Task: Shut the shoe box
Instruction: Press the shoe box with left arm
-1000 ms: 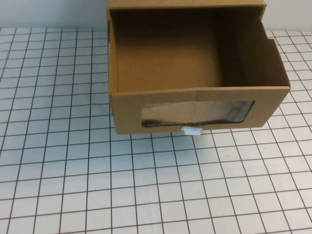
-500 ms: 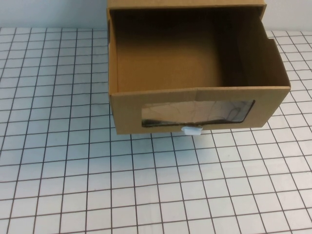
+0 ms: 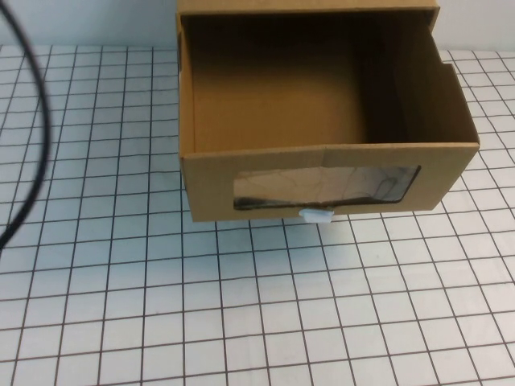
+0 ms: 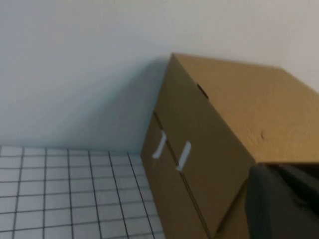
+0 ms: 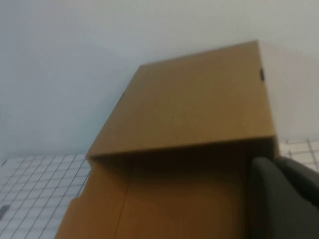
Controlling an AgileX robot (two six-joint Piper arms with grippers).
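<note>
left gripper (image 4: 284, 199) and right gripper (image 5: 284, 194): we cannot tell their state, both raised beside the shoe box (image 3: 322, 121) | box at desk (image 3: 121, 305) rear, drawer pulled out | step: approach; next, push the drawer front inward.

table: we see a white surface (image 3: 265, 322) ruled with a dark grid of squares, running to the left, right and bottom edges of the high view.
wall: we see a plain pale wall (image 3: 88, 20) along the table's far edge.
cable: we see a dark cable (image 3: 39, 121) curving over the table's left edge.
</note>
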